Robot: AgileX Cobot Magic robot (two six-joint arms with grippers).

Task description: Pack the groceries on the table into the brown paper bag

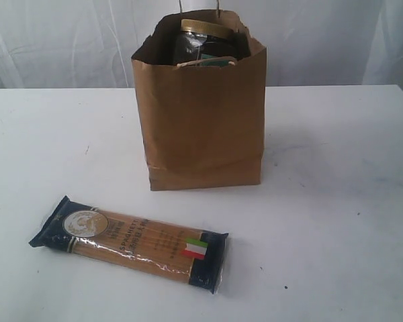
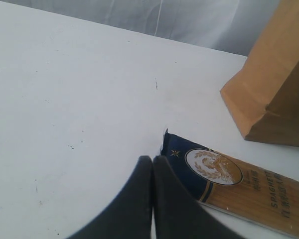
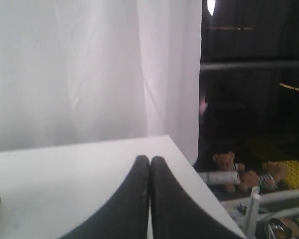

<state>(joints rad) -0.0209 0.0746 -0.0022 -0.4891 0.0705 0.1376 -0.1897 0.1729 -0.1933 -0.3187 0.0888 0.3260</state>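
The navy spaghetti packet [image 1: 129, 243] lies flat on the white table [image 1: 336, 201] in front of the brown paper bag [image 1: 201, 127]; its navy end with a round emblem [image 2: 209, 167] shows in the left wrist view. The bag stands upright and open, and the clear jar with its tan lid [image 1: 205, 28] shows above the rim, with a handle loop in front of it. My left gripper [image 2: 152, 159] is shut and empty, its tips well above the table. My right gripper [image 3: 150, 160] is shut and empty over bare table near the right corner. Neither arm appears in the exterior view.
A white curtain [image 1: 67, 40] hangs behind the table. In the right wrist view the table corner [image 3: 169, 142] drops off to a dark area with teddy bears [image 3: 224, 162] and clutter below. The bag's lower corner [image 2: 249, 124] stands close beyond the packet.
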